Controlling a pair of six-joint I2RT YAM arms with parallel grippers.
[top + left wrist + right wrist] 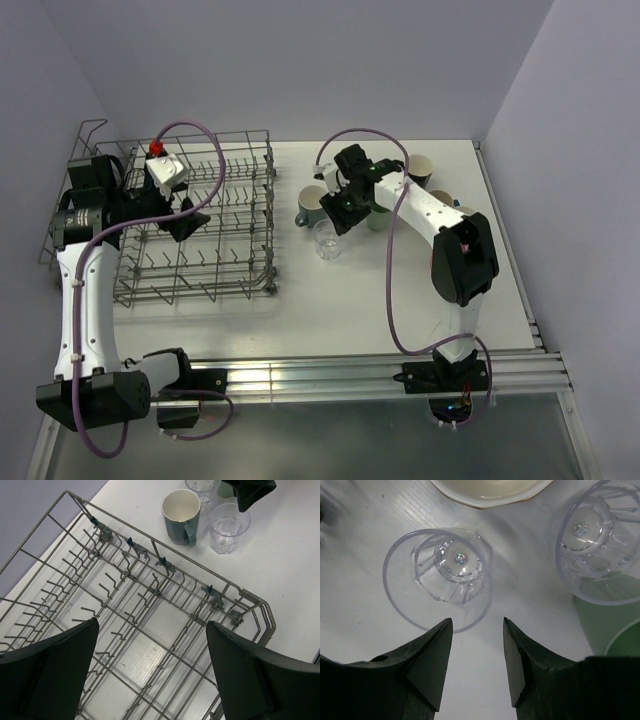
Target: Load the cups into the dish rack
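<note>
The grey wire dish rack (215, 262) stands on the left of the white table and holds no cups. My left gripper (188, 218) hangs over its middle, open wide, and through its jaws (151, 625) I see only rack wires (150, 587). The cups are grouped right of the rack: a clear tumbler (327, 240), a grey-blue mug (311, 205), a green mug (379, 218) and a dark mug (420, 167). My right gripper (343, 212) hovers over that tumbler (437, 577), open about halfway (477, 626). Its left fingertip (442, 635) overlaps the rim, and part of the rim and the table show between the fingers. A second tumbler (600, 540) stands beside the green mug (615, 625).
A cream-lined mug (490, 487) sits just beyond the tumbler under my right gripper. From the left wrist I see the grey-blue mug (181, 510) and a tumbler (228, 527) past the rack's end wall. A wire frame (85, 135) stands left of the rack.
</note>
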